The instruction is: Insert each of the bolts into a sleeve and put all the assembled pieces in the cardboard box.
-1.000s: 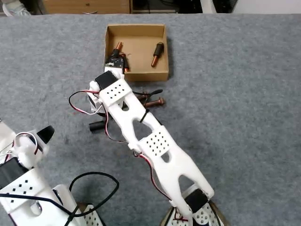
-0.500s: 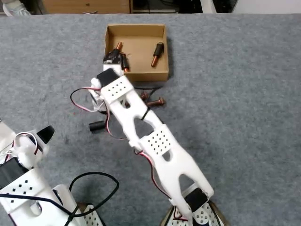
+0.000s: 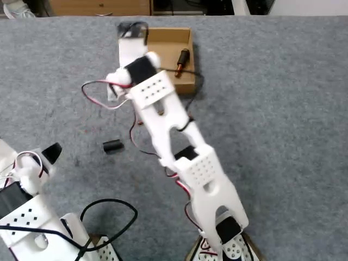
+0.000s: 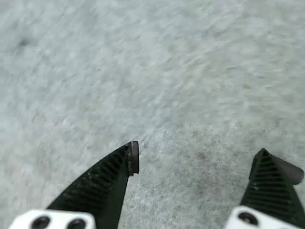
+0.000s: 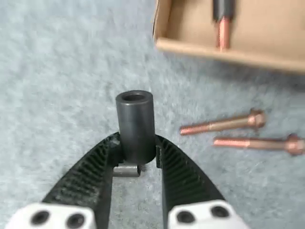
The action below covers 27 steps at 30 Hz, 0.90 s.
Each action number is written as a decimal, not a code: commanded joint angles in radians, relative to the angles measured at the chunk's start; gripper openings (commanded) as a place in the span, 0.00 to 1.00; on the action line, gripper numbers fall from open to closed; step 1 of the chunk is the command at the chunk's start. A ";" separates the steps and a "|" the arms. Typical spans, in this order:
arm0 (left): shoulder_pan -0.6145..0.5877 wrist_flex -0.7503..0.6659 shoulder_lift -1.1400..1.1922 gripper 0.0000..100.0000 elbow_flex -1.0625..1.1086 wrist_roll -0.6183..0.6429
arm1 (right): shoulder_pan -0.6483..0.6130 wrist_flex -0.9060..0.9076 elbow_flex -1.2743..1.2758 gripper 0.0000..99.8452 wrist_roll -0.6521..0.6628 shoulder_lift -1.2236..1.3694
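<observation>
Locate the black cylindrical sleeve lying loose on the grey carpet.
High view: the black cylindrical sleeve lies on its side on the grey carpet, on the left side of the right arm, well short of the cardboard box.

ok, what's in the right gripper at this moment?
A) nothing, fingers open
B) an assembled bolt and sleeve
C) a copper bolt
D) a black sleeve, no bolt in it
D: in the right wrist view the right gripper is shut on an upright black sleeve whose open top end is empty, while two copper bolts lie loose on the grey carpet beyond it.
</observation>
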 commanded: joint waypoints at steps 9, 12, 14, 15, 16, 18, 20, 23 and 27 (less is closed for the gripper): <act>0.463 -0.012 0.005 0.26 -0.212 -0.048 | 0.251 0.026 0.275 0.00 0.199 -0.588; 0.595 -0.035 0.048 0.26 -0.236 -0.046 | 0.312 0.025 0.473 0.00 0.226 -0.743; 0.664 -0.049 0.134 0.26 -0.273 -0.043 | 0.346 0.023 0.608 0.00 0.253 -0.848; 0.690 -0.055 0.189 0.26 -0.302 -0.043 | 0.358 0.021 0.671 0.00 0.269 -0.897; 0.709 -0.061 0.257 0.26 -0.339 -0.040 | 0.369 0.020 0.737 0.00 0.288 -0.951; 0.736 -0.069 0.398 0.26 -0.427 -0.012 | 0.381 0.018 0.858 0.00 0.339 -1.047; 0.756 -0.068 0.544 0.26 -0.537 0.003 | 0.381 0.011 0.972 0.00 0.388 -1.141; 0.807 -0.066 0.757 0.26 -0.684 0.000 | 0.383 -0.051 1.129 0.00 0.446 -1.285; 0.865 -0.066 1.000 0.26 -0.825 -0.002 | 0.383 -0.153 1.348 0.00 0.548 -1.491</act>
